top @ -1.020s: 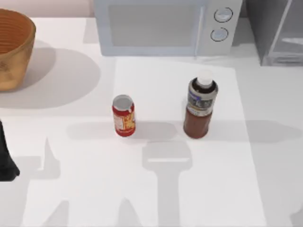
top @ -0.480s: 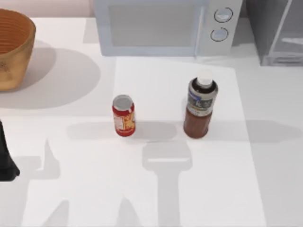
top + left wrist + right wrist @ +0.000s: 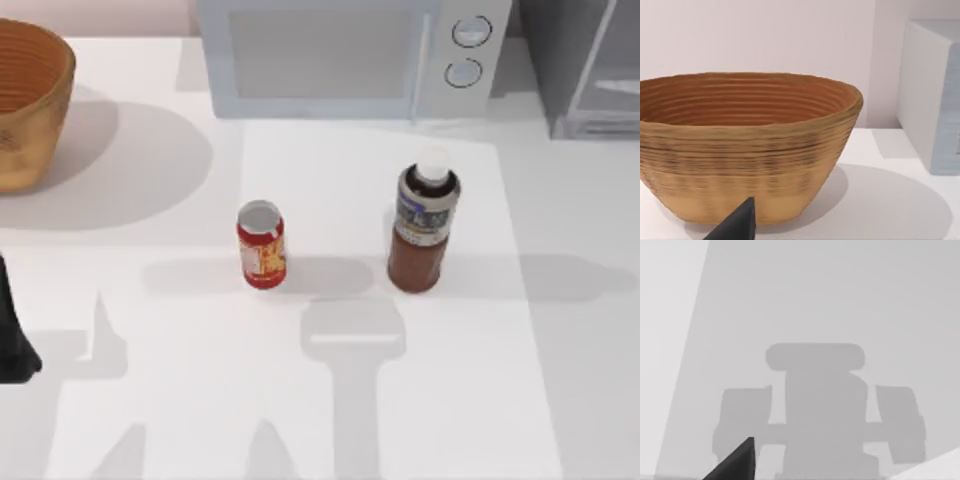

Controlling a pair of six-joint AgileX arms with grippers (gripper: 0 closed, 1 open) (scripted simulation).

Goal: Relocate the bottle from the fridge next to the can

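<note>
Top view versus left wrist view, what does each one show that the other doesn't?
Top view alone: the small red can and the taller brown plastic bottle upright and apart on the white table, plus the grey glass-door fridge. Left wrist view alone: the pale back wall. Both share the woven wooden basket and the light-grey microwave.

Fridge (image 3: 585,65) cut by frame edge; basket (image 3: 25,100) likewise

- Nothing visibly differs from a second ago: the tall plastic bottle of reddish-brown drink (image 3: 423,230) and the small red drink can (image 3: 261,244) show no shift on the white table (image 3: 150,400).
</note>
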